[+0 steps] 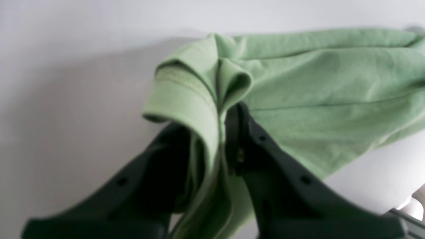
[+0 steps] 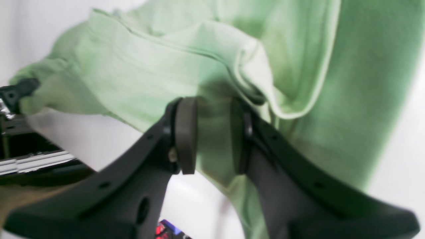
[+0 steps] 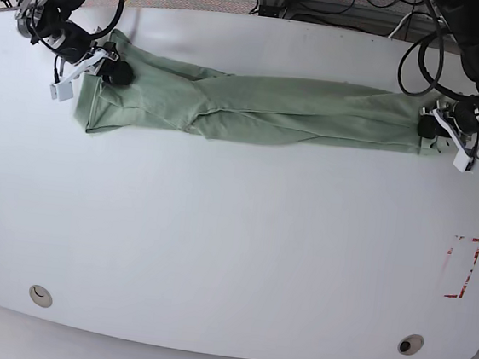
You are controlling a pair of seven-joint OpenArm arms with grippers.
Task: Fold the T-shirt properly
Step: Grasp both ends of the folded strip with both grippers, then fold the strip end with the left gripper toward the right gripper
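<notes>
— Green cotton is what I see first. Where does the T-shirt [image 3: 256, 104] lie?

— It lies on the far half of the white table [image 3: 232, 247], pulled out into a long narrow band from one arm to the other. In the base view the end on the left is wider and flatter, and the middle part is bunched into long folds.

— And the two grippers?

— The left gripper [image 1: 220, 132] is at the end of the band on the right side of the base view. In its wrist view a hemmed edge of the cloth [image 1: 186, 96] passes between the dark fingers [image 1: 265, 156], which are pressed together on it, so it is clamped on the shirt.

— Is the right one the same?

— Not so clear. The right gripper [image 2: 207, 132] is at the other end. Its two pads [image 2: 186, 132] stand a little apart, and cloth runs through the gap between them. The right pad touches the fabric; for the left pad I cannot tell if it presses the cloth or only stands beside it.

— Something else on the table?

— A small red and white mark [image 3: 462, 267] near the right edge, well apart from the shirt.
</notes>
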